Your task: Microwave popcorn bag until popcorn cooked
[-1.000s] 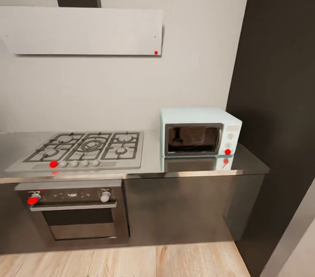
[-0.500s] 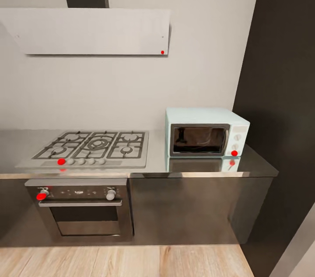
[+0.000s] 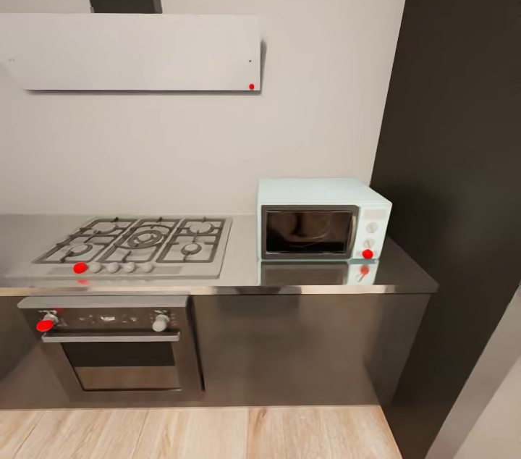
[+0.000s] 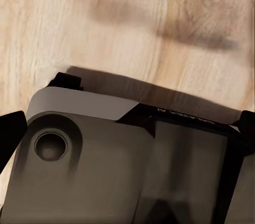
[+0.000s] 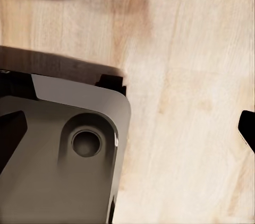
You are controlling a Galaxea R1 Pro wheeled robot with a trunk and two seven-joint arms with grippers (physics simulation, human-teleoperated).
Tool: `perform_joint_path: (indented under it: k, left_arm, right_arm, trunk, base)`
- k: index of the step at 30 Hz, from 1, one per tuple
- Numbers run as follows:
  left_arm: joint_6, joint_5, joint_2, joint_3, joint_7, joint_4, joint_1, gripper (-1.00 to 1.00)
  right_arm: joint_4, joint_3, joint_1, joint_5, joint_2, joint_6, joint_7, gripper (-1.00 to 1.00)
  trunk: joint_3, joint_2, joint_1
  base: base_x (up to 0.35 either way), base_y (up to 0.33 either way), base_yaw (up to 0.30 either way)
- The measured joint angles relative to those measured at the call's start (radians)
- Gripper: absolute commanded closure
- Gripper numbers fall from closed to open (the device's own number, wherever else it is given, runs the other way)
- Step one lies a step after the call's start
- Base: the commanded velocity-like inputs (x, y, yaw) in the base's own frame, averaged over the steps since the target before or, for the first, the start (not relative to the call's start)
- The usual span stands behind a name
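Note:
The pale mint-blue microwave stands at the right end of the shiny grey countertop, its dark glass door shut and a red dot at its lower knob. The popcorn bag and the popcorn are out of view. In the left wrist view my left gripper hangs open over the robot's grey base, its black fingertips far apart. My right gripper is open in the same way, with the wooden floor beneath and nothing between its fingers.
A grey gas hob sits left of the microwave, above a dark built-in oven. A white hood hangs on the wall. A tall dark panel closes off the right side. Wooden floor lies before the cabinets.
The whole head picture has shifted, first to the right and then back to the left, so the camera moved. Nothing on the counter has changed place.

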Motion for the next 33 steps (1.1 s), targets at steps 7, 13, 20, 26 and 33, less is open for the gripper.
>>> perform_joint_path:
  k: [7, 13, 20, 26, 33]
  left_arm:
    - [0.001, 0.000, 0.000, 0.000, 0.000, 0.000, 0.000, -1.00]
    - [0.001, -0.001, 0.000, 0.000, -0.001, 0.000, 0.000, -1.00]
    - [0.001, -0.002, 0.000, 0.000, -0.001, 0.000, 0.000, -1.00]
    - [0.001, -0.002, 0.001, 0.000, -0.001, 0.000, 0.000, -1.00]
    - [0.001, -0.002, 0.002, 0.000, -0.001, 0.000, 0.000, -1.00]
  right_arm:
    - [0.000, 0.000, 0.000, 0.000, 0.001, 0.000, -0.001, -1.00]
    - [0.000, 0.000, 0.000, 0.000, 0.000, -0.001, 0.000, -1.00]
    - [0.000, 0.000, 0.000, -0.001, -0.001, -0.001, -0.001, -1.00]
    - [0.000, -0.001, 0.000, -0.001, -0.002, -0.001, -0.001, -1.00]
    - [0.000, 0.000, 0.000, -0.001, -0.002, 0.001, -0.001, -1.00]
  trunk:
    - [0.000, 0.000, 0.000]
    - [0.000, 0.000, 0.000]
    - [0.000, 0.000, 0.000]
    - [0.000, 0.000, 0.000]
    - [0.000, 0.000, 0.000]
  base:
    - [0.000, -0.293, 0.000]
    - [0.000, -0.293, 0.000]
    - [0.000, -0.293, 0.000]
    - [0.064, -0.279, 0.000]
    - [0.094, -0.202, 0.000]
